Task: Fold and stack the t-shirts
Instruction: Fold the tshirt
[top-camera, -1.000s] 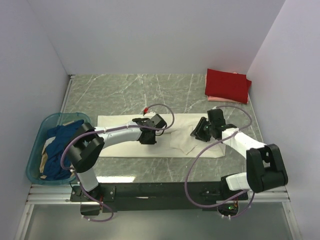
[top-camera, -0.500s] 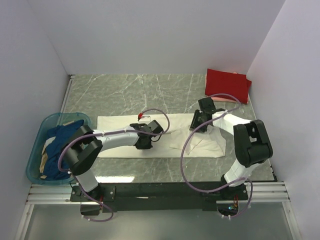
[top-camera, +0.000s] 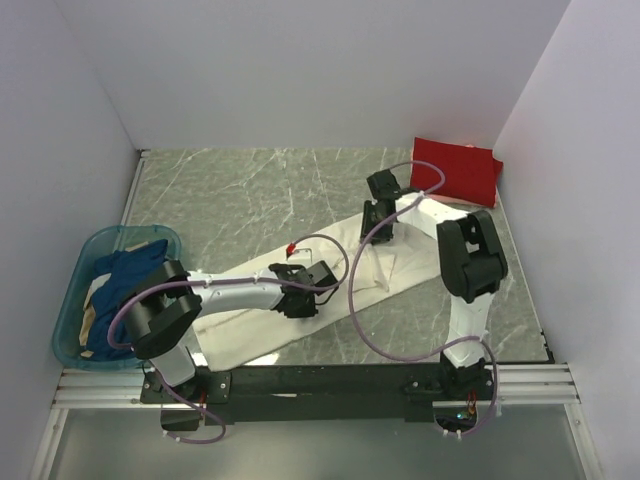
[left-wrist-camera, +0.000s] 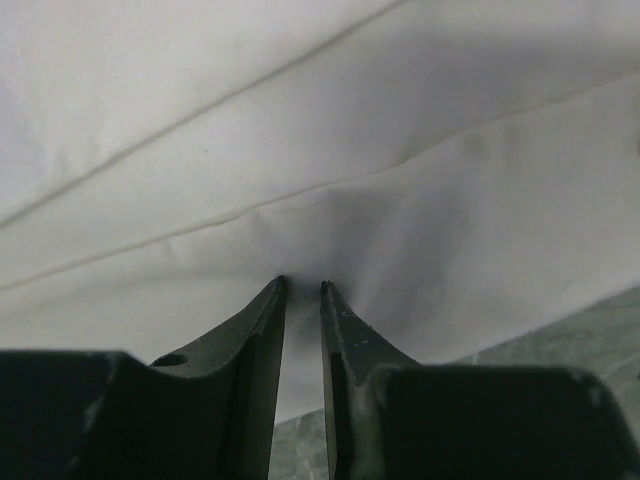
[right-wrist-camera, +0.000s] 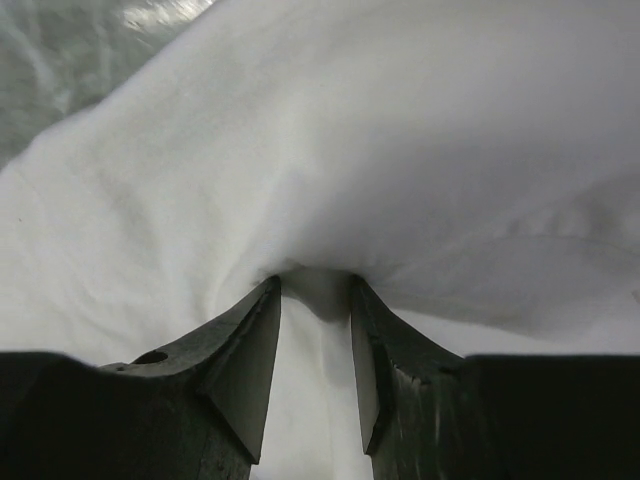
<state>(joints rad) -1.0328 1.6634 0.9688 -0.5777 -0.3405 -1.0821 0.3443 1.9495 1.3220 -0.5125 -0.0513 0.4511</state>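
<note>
A cream-white t-shirt (top-camera: 238, 322) lies in a long folded band slanting from the near left up to the far right of the marble table (top-camera: 230, 190). My left gripper (top-camera: 300, 302) is part open at the band's near long edge, the cloth (left-wrist-camera: 350, 150) flat under the tips of my left gripper (left-wrist-camera: 301, 285). My right gripper (top-camera: 380, 216) is shut on the far right end, where a bunched fold of white cloth (right-wrist-camera: 400, 150) sits between the tips of my right gripper (right-wrist-camera: 313, 285). A folded red t-shirt (top-camera: 456, 170) rests at the far right corner.
A teal plastic basket (top-camera: 72, 300) stands at the left edge, holding a crumpled dark blue t-shirt (top-camera: 125, 285) and some tan cloth (top-camera: 88, 322). White walls close in the left, back and right sides. Purple cables loop over both arms.
My right gripper has moved away toward the back, dragging the shirt's right end with it. The left gripper has pulled nearer. The band has swung from level to slanted.
</note>
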